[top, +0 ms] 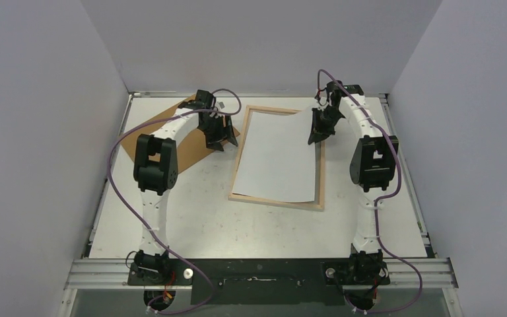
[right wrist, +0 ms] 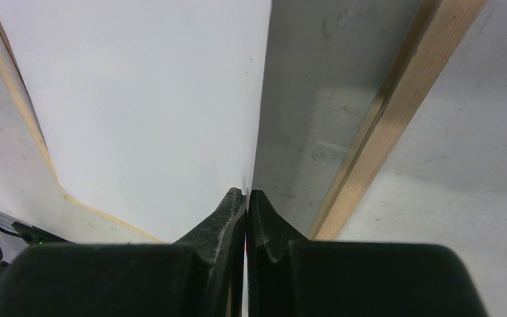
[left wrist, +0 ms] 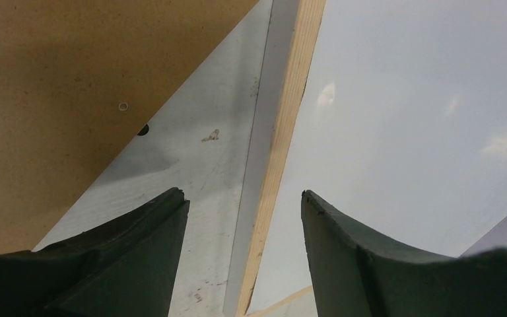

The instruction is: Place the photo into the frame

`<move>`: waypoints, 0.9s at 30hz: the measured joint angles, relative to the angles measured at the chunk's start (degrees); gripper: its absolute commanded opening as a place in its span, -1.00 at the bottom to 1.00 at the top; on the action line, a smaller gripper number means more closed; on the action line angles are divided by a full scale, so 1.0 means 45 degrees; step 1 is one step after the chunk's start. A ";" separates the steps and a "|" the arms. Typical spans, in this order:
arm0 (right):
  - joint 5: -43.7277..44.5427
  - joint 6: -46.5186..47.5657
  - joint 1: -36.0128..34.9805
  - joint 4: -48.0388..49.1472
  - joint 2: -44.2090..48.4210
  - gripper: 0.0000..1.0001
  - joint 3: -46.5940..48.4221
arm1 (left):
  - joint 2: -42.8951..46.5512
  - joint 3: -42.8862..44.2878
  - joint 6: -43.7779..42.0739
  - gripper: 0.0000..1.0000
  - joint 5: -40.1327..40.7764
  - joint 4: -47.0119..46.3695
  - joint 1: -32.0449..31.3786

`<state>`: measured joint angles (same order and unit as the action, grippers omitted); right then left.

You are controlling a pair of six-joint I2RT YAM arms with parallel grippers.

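Photo [top: 277, 158] shows only its blank white back, pinched by right pincer [right wrist: 246, 193].

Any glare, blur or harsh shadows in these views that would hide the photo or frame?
Top external: even, soft light; the photo reads plain white, only faint shadows on the table. Left wrist: bright glare patches inside the frame rim, left fingers dark. Right wrist: photo edge sharp, right fingers underlit.
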<state>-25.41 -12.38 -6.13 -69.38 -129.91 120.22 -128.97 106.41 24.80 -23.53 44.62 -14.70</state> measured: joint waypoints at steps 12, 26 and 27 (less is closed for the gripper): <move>0.0000 0.0525 -0.0019 0.0257 -0.0005 -1.00 0.0311 | -0.0578 0.0374 -0.0005 0.11 0.0092 0.0325 -0.0223; -0.0204 0.0646 -0.0389 0.0806 -0.0005 -0.94 -0.0034 | -0.0695 0.0374 -0.0015 0.08 0.0427 0.0476 -0.0461; -0.0189 0.0641 -0.0408 0.0831 -0.0005 -0.94 -0.0044 | -0.0695 0.0374 -0.0010 0.08 0.0432 0.0481 -0.0461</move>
<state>-26.26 -9.50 -7.97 -65.65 -129.93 120.03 -132.09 108.09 24.75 -21.58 46.78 -16.78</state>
